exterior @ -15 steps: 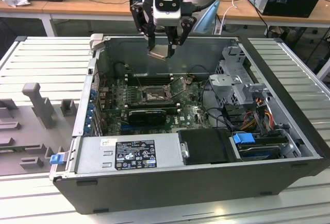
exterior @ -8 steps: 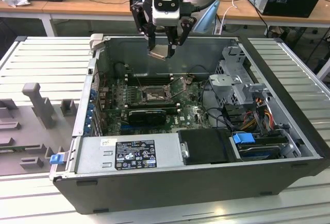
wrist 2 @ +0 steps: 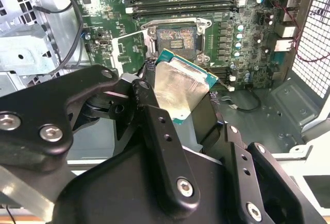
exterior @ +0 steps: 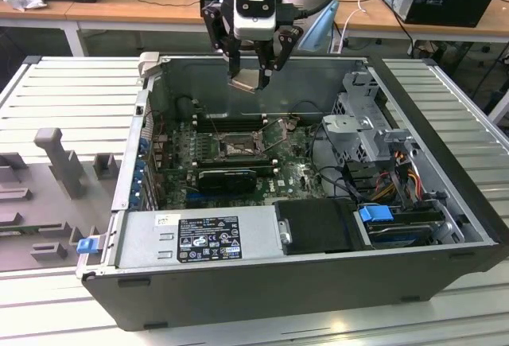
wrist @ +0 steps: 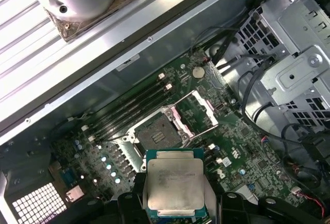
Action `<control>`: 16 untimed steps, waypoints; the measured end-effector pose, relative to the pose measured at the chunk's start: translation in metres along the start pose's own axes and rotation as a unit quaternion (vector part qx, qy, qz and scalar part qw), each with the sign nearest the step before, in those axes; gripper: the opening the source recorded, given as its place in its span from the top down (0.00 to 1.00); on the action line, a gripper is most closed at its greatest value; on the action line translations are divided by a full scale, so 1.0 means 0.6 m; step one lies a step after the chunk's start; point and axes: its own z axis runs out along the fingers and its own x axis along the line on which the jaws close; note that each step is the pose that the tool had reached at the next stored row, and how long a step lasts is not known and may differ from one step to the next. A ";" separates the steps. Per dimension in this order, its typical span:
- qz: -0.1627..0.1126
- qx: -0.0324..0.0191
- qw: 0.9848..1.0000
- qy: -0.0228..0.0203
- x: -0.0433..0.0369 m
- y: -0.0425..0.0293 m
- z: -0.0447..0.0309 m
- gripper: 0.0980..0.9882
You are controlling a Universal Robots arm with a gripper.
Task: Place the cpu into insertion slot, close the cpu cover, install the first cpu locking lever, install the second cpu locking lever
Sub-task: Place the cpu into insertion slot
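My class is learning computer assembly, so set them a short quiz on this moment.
1. True or false: the cpu already sits in the slot.
2. What does the gripper hold?
3. The cover is: A) open, B) shut.
Key: 1 false; 2 the cpu; 3 A.

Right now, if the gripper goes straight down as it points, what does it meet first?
Probably the open slot, or the board just beside it; the held cpu would touch first. Depth is unclear.
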 end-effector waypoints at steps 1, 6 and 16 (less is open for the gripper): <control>0.001 0.000 1.000 0.000 0.000 0.000 0.000 0.52; 0.009 0.000 1.000 -0.001 0.000 0.000 0.000 0.52; 0.025 0.000 1.000 -0.002 0.000 0.000 0.000 0.52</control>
